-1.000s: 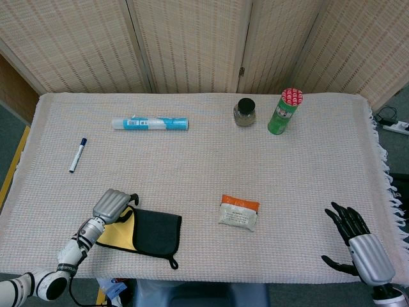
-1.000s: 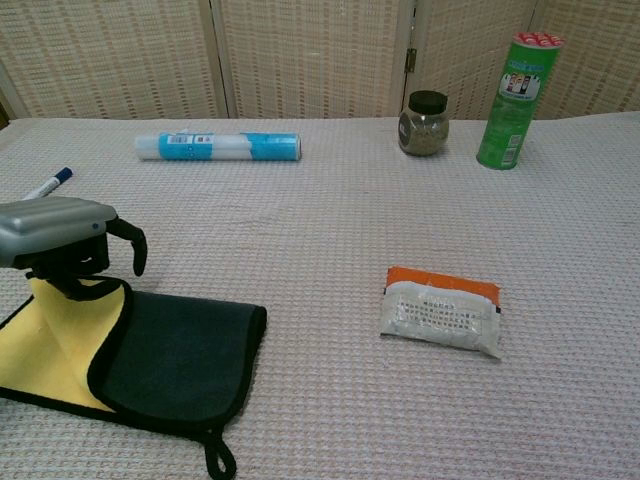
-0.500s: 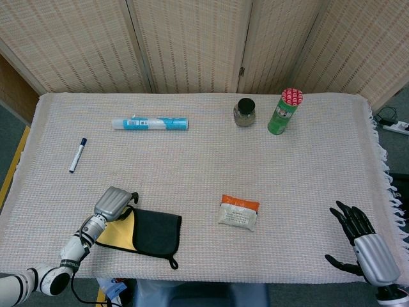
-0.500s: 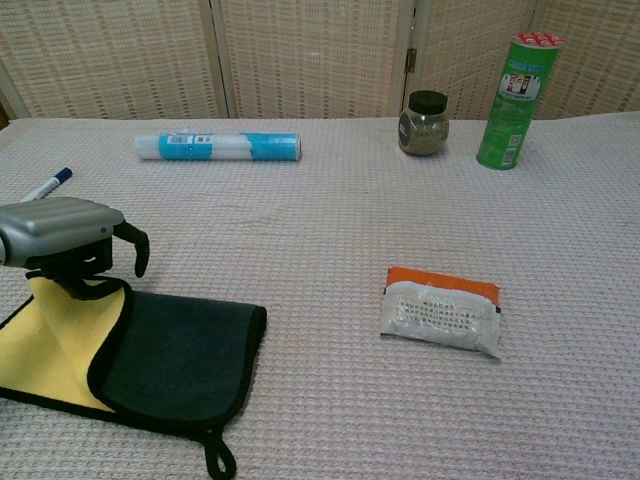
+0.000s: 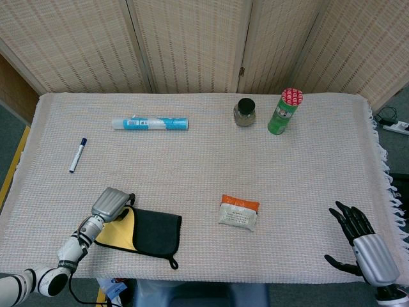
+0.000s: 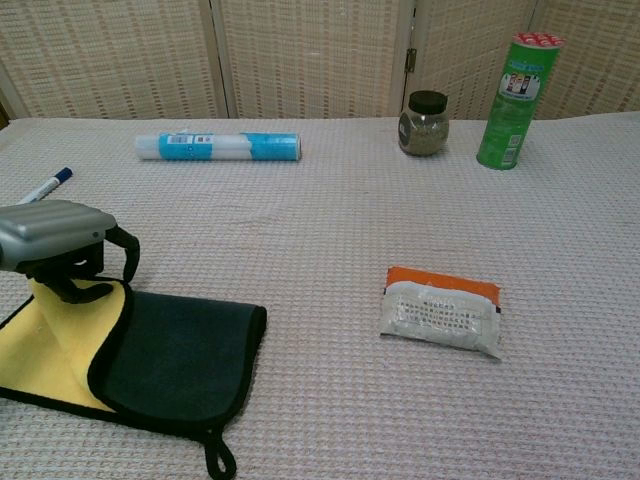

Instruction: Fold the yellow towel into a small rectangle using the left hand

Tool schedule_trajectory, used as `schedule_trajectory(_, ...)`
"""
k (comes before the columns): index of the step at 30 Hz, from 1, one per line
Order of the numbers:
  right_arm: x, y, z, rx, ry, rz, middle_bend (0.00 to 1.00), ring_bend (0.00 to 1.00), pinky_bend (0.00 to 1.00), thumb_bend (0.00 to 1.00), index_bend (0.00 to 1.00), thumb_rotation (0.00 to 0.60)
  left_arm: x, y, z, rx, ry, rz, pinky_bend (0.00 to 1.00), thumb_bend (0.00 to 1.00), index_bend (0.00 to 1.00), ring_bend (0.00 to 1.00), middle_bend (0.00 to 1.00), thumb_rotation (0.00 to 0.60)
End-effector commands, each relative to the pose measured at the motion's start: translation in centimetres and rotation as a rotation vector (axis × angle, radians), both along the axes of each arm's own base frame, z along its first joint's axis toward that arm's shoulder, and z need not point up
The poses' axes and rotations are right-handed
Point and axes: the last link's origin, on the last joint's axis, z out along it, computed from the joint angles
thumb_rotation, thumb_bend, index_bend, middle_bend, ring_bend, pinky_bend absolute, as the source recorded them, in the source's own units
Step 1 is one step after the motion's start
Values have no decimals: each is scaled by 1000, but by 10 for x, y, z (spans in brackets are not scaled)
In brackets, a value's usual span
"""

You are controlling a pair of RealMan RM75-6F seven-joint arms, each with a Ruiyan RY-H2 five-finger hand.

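The left hand (image 6: 55, 240) has drawn slightly back toward the near-left table edge, fingers still curled on the raised corner of the half-folded yellow towel (image 6: 45, 345), while the right hand (image 5: 364, 246) stays open, empty.

Woven folding screen (image 5: 192, 45) across the back, beige panels w/ pale vertical frames, small metal hinge (image 5: 241, 71) btwn two panels right of centre. Table (image 5: 211, 160) covered edge to edge w/ pinkish-white waffle-weave cloth, fringe (image 5: 385, 166) hanging off right side. Grey floor (image 5: 9, 131) visible at left, w/ a yellow strip (image 5: 13, 167) running along table edge; brown wood surface (image 5: 14, 86) in the upper-left corner. At right, grey floor again, w/ a white power strip (image 5: 397, 126) and dark cable. Light even and soft, no hard shadows.
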Motion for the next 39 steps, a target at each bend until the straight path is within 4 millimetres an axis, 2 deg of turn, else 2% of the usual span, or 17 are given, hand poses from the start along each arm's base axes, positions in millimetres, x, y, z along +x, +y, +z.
schedule_trajectory(1, 0, 0, -1, 2, 0, -1, 0, 0, 0, 206, 0, 600, -1, 0, 0, 1, 2, -1, 1000, 493, 498, 1000, 1000, 600)
schedule_trajectory(9, 0, 0, -1, 1, 2, 0, 0, 0, 0, 205, 0, 600, -2, -2, -2, -3, 9, -4, 1000, 493, 544, 1000, 1000, 600)
schedule_trajectory(21, 0, 0, 0, -1, 1, 0, 0, 0, 0, 205, 0, 600, -7, -6, 4, 21, 15, -19, 1000, 493, 700, 1000, 1000, 600)
schedule_trajectory(33, 2, 2, 0, -2, 0, 9, 0, 0, 0, 205, 0, 600, -14, -36, 31, 71, 0, -50, 1000, 493, 706, 1000, 1000, 600)
schedule_trajectory(39, 3, 4, 0, 0, -1, 16, 0, 0, 0, 206, 0, 600, -28, -60, 46, 102, -11, -39, 1000, 493, 706, 1000, 1000, 600)
